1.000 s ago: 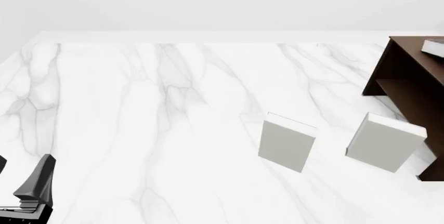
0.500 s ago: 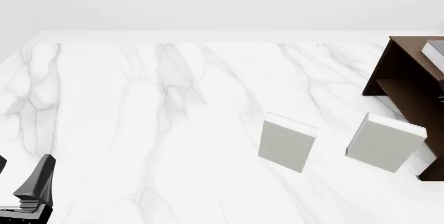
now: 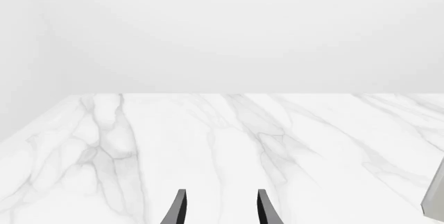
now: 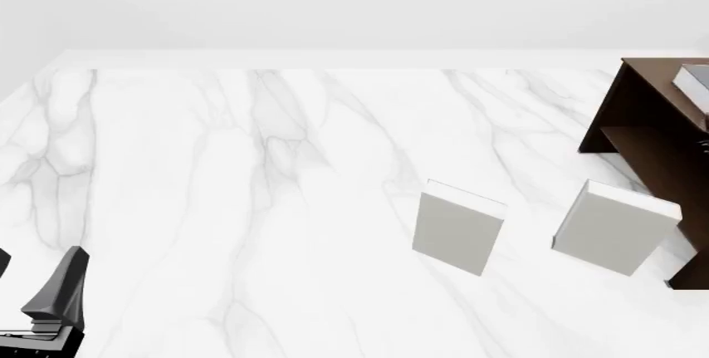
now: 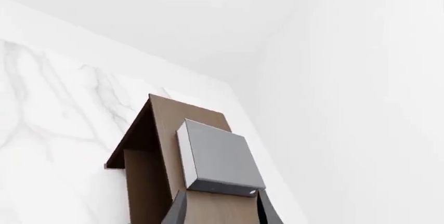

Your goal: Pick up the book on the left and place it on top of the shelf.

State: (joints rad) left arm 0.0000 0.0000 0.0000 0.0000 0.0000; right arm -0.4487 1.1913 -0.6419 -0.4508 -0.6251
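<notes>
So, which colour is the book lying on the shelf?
Grey cover with white page edges, on the brown shelf; the book shows best in the right wrist view.

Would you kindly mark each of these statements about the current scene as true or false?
1. The book lies on the shelf top. True.
2. Two pale books stand on the table left of the shelf. True.
3. The left gripper holds a pale book. False: its fingers are apart with nothing between them.
4. The shelf is white. False: it is dark brown.
5. The right gripper is far from the shelf. False: it sits right behind the book, above the shelf.
</notes>
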